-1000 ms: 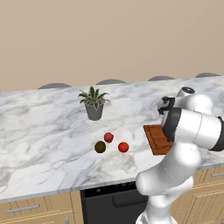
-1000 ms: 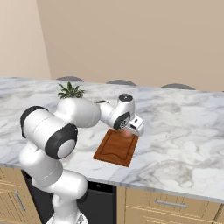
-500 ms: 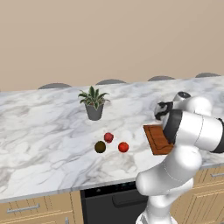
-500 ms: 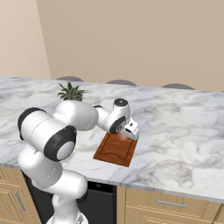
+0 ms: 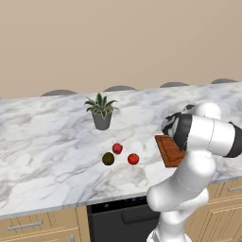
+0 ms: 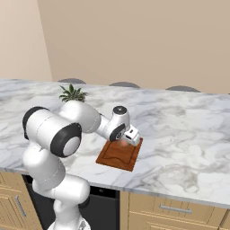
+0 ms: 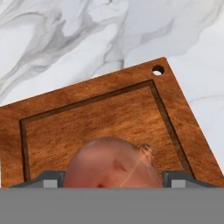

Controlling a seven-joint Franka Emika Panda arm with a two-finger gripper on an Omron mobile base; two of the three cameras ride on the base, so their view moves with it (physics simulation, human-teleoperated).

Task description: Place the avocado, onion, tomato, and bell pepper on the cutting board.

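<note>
Over the cutting board [image 7: 87,113], we are watching the gripper [image 7: 112,179] finishing its descent: across the last second the hand has been sinking in the right base view, from above the board's far edge to low over its far half. It is gripping the onion [image 7: 111,164], with a finger tip pressed against either side at a medium spread. The onion is hanging close over the grooved inner panel, though we cannot tell whether it is touching the wood. We are judging this as the first placement nearly done, with only the release and a straight lift-off missing. Otherwise the board is carrying nothing; we are seeing bare wood around the onion. The remaining three are sitting on the marble counter [image 5: 47,142], well apart from the board: the avocado [image 5: 108,159] and the tomato [image 5: 133,159] near each other toward the front, the bell pepper [image 5: 117,148] just behind and between them. A potted plant [image 5: 100,111] is standing further back, out of the way. A round onion may roll once let go.
</note>
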